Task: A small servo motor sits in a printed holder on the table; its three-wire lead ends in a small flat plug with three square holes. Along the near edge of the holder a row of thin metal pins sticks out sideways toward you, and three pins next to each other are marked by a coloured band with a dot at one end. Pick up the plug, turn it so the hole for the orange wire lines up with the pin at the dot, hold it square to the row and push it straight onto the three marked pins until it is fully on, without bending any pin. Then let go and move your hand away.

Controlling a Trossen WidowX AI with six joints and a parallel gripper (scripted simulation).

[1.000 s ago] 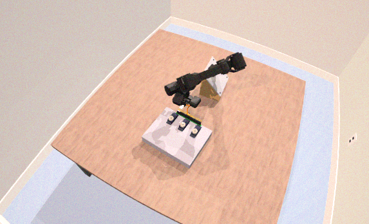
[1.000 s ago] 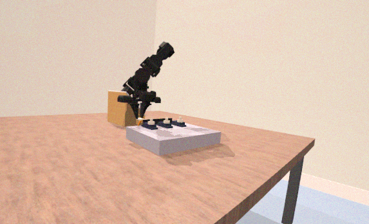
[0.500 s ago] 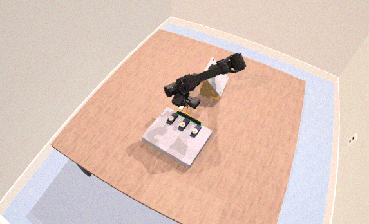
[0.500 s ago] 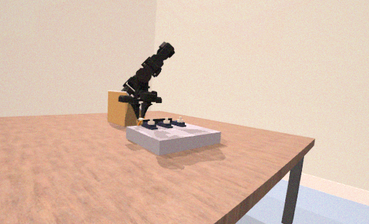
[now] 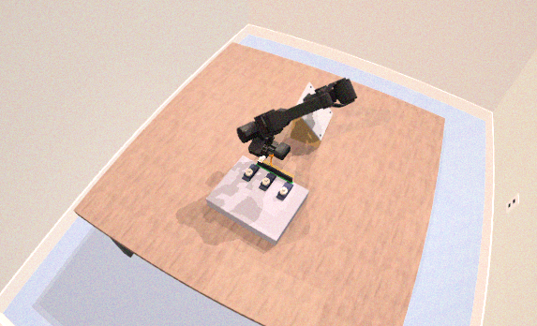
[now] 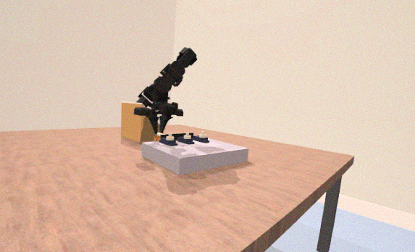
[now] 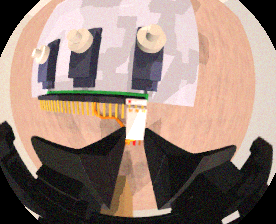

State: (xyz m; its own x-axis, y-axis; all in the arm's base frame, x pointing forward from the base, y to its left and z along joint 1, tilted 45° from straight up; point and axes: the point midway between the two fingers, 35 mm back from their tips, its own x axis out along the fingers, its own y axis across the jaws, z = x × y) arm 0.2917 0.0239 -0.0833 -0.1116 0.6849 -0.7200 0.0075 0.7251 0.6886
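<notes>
My gripper [image 7: 134, 131] [image 6: 159, 132] is shut on the white plug [image 7: 135, 124] [image 5: 261, 159], gripping its rear end. The plug points away from the wrist, roughly square to the pin row [image 7: 79, 107], at the row's right end in the wrist view. Its front reaches the three pins below the white band [image 7: 138, 102]; the band's red dot [image 7: 129, 101] is at the left. The orange wire [image 7: 118, 120] leaves the plug's left side, the same side as the dot. Small gold marks show near the plug's front; how far the pins are inside cannot be told.
The pale grey holder [image 5: 255, 211] [image 6: 215, 159] [image 7: 181, 82] carries three dark servos with cream horns just beyond the pin row. An orange block with a white sloping face [image 5: 322, 124] [image 6: 130, 123] stands behind the gripper.
</notes>
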